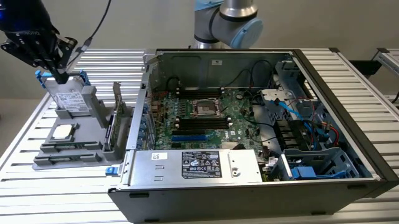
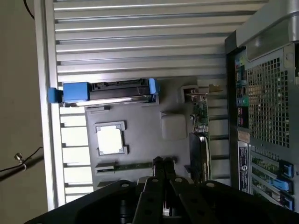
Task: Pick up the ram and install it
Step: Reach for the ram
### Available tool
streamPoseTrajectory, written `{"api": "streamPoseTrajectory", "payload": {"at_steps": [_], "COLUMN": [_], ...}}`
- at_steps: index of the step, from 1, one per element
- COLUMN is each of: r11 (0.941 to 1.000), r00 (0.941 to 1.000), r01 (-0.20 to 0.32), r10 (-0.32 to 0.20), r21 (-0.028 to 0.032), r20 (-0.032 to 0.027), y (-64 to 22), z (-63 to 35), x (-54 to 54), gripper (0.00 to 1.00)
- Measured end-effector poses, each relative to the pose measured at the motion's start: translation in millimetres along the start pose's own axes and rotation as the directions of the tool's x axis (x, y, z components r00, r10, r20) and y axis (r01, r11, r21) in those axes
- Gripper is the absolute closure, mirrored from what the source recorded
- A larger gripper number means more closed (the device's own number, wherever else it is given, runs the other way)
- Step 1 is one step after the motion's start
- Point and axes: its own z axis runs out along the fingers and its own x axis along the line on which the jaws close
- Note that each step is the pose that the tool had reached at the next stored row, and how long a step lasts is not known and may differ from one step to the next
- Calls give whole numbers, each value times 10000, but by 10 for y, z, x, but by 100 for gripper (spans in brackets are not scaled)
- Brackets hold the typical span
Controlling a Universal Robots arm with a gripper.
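The ram [image 2: 125, 166] is a thin green stick lying in a slot of the grey fixture tray [image 2: 140, 116]; in the exterior view the ram [image 1: 68, 147] sits near the tray's front end. My gripper [image 1: 59, 74] hangs at the exterior view's upper left, over the far end of the tray [image 1: 93, 122] and well apart from the ram. In the wrist view the gripper [image 2: 163, 162] has its two fingers pressed together, shut with nothing between them, and their tips line up just past one end of the ram. The open computer case [image 1: 262, 186] shows its motherboard [image 1: 206, 119] with dark memory slots.
On the tray also sit a drive in a blue caddy [image 1: 70, 100], a square silver processor chip [image 1: 64, 132] and an upright expansion card [image 1: 116, 116]. The case's sheet-metal wall [image 1: 140, 116] rises right beside the tray. Cables and drive bays [image 1: 311, 140] crowd the case's right side.
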Motion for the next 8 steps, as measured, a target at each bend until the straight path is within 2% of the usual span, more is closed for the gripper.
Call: {"api": "streamPoseTrajectory", "payload": {"at_steps": [6,8], "r11": [10000,10000], "r00": [10000,10000], "r01": [17,25], "r10": [-17,-25], "r21": [-23,-22], "r20": [-6,-29], "y": [-211,-258], "z": [30,49], "x": [32,50], "gripper": [90,90]}}
